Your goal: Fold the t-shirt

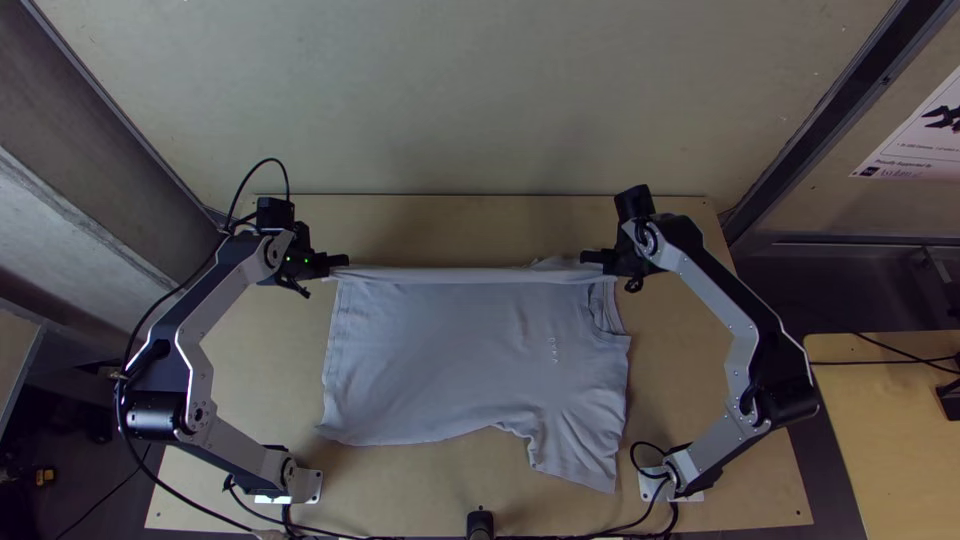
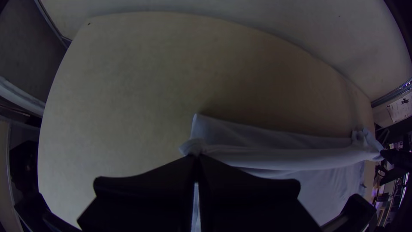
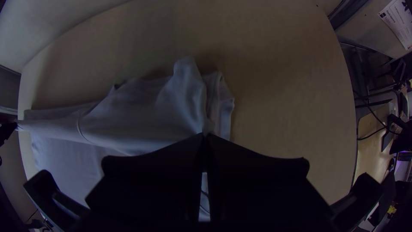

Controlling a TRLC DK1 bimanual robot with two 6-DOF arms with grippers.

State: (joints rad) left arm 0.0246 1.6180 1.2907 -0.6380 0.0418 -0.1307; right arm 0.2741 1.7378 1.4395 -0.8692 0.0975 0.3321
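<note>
Reading the fold line first: the t-shirt (image 1: 450, 340) lies spread on the worktop (image 1: 400, 480) with its long axis running sideways, hem (image 1: 333, 370) at the left end and collar (image 1: 606, 305) at the right. Take the t-shirt as the landmark for the rest. Along its far side a narrow band (image 1: 450, 275) of cloth is drawn nearly straight between the two end effectors, some further cloth lying just beyond it. The left end effector (image 2: 196, 159) is closed on the hem end of that band; the right end effector (image 3: 205, 136) is closed on the collar end. Neither is nearer overall: each has its own end, and the body of the t-shirt lies between them and toward the near side. One sleeve (image 1: 575, 455) spreads out at its near side, below the collar end

The next move, I judge, is to carry the band nearward across that long axis, both ends together; should one lead, the fold would likely skew. The fold looks only begun

As for writing, small pale lettering (image 1: 554, 348) marks the t-shirt's front near the collar, and a printed sheet (image 1: 920, 135) hangs well off beyond its collar end
</note>
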